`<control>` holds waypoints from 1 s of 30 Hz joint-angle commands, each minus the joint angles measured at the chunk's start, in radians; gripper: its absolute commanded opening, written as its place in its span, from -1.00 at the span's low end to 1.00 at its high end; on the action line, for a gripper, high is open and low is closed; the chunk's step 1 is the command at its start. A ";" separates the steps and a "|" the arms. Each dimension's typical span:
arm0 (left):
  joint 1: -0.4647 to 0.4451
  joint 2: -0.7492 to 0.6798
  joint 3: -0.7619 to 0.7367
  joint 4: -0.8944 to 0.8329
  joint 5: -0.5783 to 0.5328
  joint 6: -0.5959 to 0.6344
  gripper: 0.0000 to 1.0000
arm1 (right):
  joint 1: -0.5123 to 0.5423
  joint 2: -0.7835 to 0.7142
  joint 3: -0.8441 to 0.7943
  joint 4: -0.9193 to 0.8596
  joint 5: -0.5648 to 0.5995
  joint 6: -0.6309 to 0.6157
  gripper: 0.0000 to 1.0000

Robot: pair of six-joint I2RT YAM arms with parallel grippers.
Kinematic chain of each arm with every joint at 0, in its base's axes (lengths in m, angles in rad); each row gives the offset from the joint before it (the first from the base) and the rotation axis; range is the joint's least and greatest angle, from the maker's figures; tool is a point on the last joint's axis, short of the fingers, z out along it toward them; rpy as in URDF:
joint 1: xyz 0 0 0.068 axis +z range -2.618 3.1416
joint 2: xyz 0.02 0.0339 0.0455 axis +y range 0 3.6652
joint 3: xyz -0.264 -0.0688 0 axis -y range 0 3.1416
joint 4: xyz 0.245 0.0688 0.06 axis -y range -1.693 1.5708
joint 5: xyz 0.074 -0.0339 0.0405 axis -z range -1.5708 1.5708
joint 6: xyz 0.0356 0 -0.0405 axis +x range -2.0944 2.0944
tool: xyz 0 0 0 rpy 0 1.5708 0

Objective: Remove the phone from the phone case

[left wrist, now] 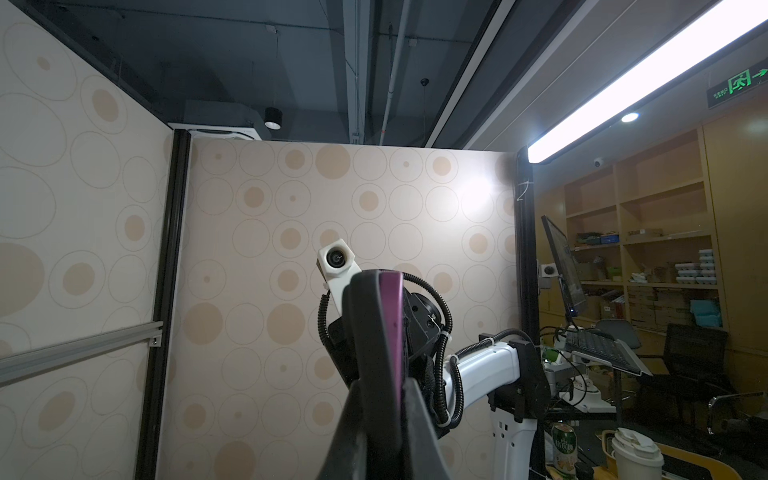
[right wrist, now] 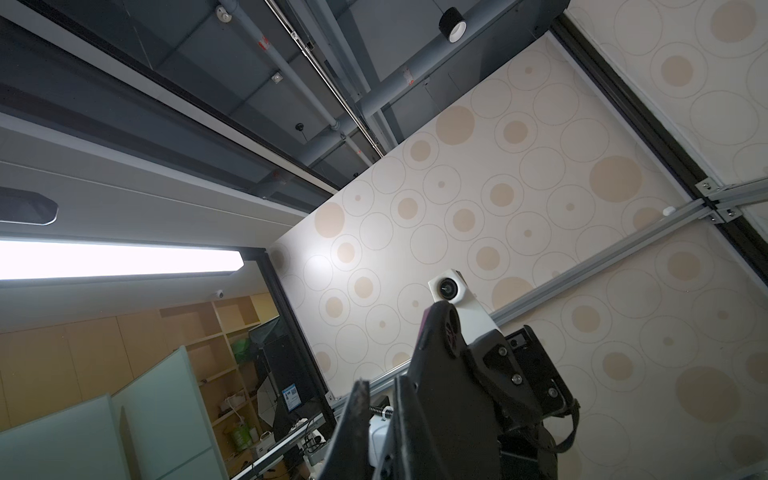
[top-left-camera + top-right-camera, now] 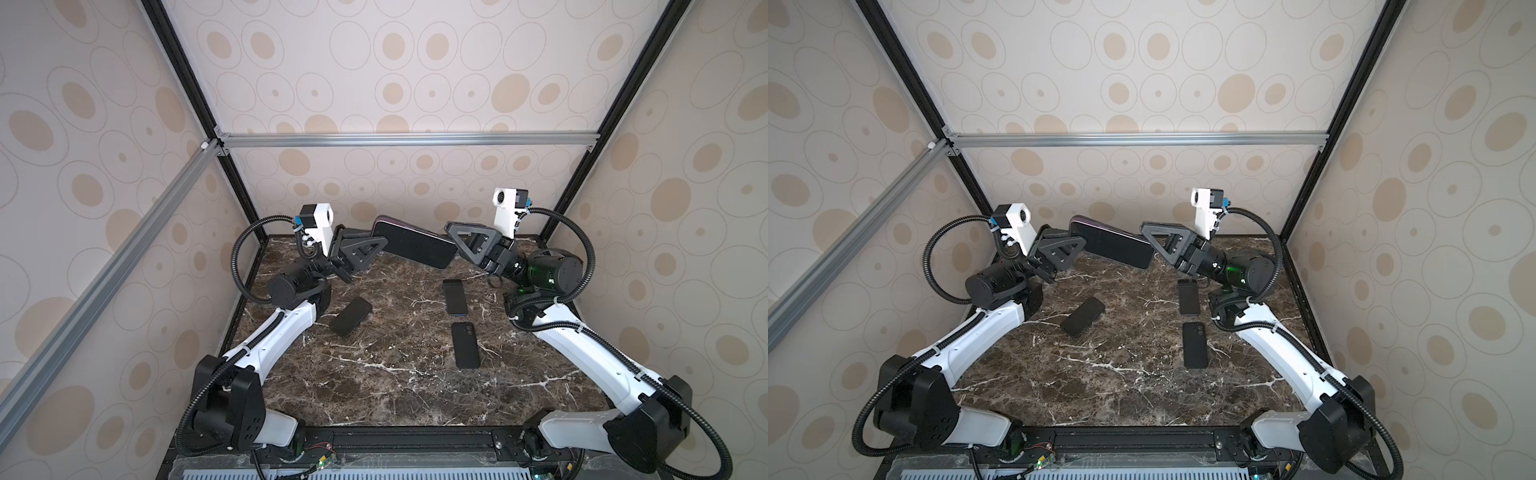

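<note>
Both top views: left pincer [image 3: 379, 245], right pincer [image 3: 454, 237] each clamp an end of the phone [image 3: 395, 225], aloft | you: pin one end, peel the case [image 3: 417, 247] rim slowly.

Black phone case [image 3: 417, 248], purple-edged phone [image 1: 392, 324] inside, aloft, tilted

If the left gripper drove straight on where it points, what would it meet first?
The left gripper is shut on the cased phone; beyond it, likely the right gripper clamping the far end.

Three dark slabs [image 3: 351, 316] [image 3: 455, 296] [image 3: 465, 345], perhaps phones or cases, lie apart on the marble table [image 3: 374, 395]
</note>
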 commanded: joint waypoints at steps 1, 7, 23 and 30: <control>0.012 0.032 0.064 0.236 0.073 0.017 -1.00 | 0.020 0.017 0.021 -0.012 -0.050 0.083 -0.94; 0.027 0.054 0.098 0.236 0.098 0.017 -1.00 | 0.012 0.024 0.022 -0.044 -0.072 0.109 -0.95; 0.012 0.087 0.192 0.238 0.163 -0.005 -1.00 | -0.009 0.026 0.044 -0.140 -0.104 0.091 -1.00; -0.044 0.079 0.206 0.238 0.187 -0.013 -1.00 | -0.008 0.054 0.056 -0.130 -0.119 0.115 -1.00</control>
